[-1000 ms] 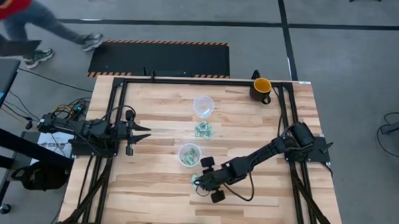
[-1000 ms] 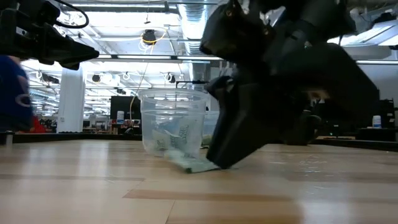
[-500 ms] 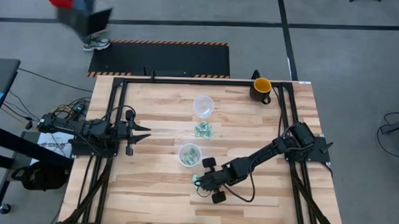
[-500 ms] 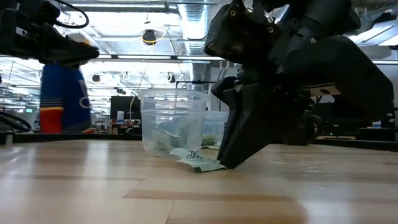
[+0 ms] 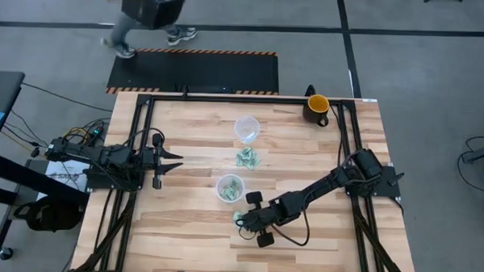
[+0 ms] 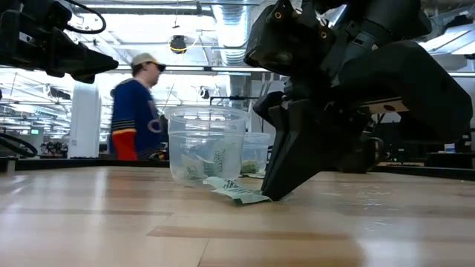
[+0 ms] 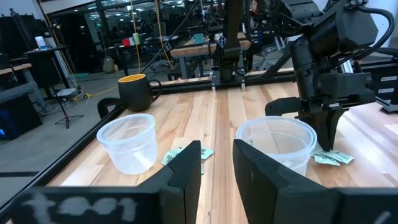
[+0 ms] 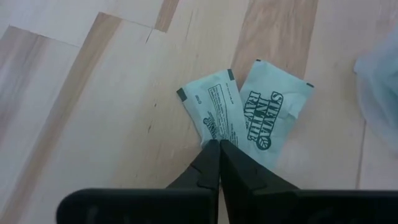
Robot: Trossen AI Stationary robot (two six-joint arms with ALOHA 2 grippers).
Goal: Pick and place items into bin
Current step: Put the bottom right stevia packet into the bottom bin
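Two pale green packets (image 8: 211,109) (image 8: 272,115), items of the task, lie side by side on the wood near the table's front middle. My right gripper (image 8: 219,146) (image 5: 240,221) is shut at their near edge. Just beyond stands a clear plastic cup (image 5: 230,186), the bin, with several packets in it. A loose pile of packets (image 5: 247,158) lies farther back, before a second, empty cup (image 5: 246,128). My left gripper (image 7: 216,163) hangs open and level at the table's left side (image 5: 175,159), touching nothing. My right gripper pinches the near edge of the left packet (image 8: 210,134), where it meets the other packet, between its two fingertips. The fingers slant down from the table's right and far side. In the low view the packet (image 6: 236,193) lies on the table, its far end slightly raised.
A yellow-and-dark mug (image 5: 316,107) stands at the far right corner. A black frame (image 5: 227,96) runs along the table's edges. A person (image 5: 145,11) walks on the floor beyond the far edge. Bare wood lies near the front left.
My right gripper has shut its fingers on the packets' edge without moving from its place. In the low view the packets have shifted a little and one end has lifted off the wood. The person beyond the table has walked toward the right.
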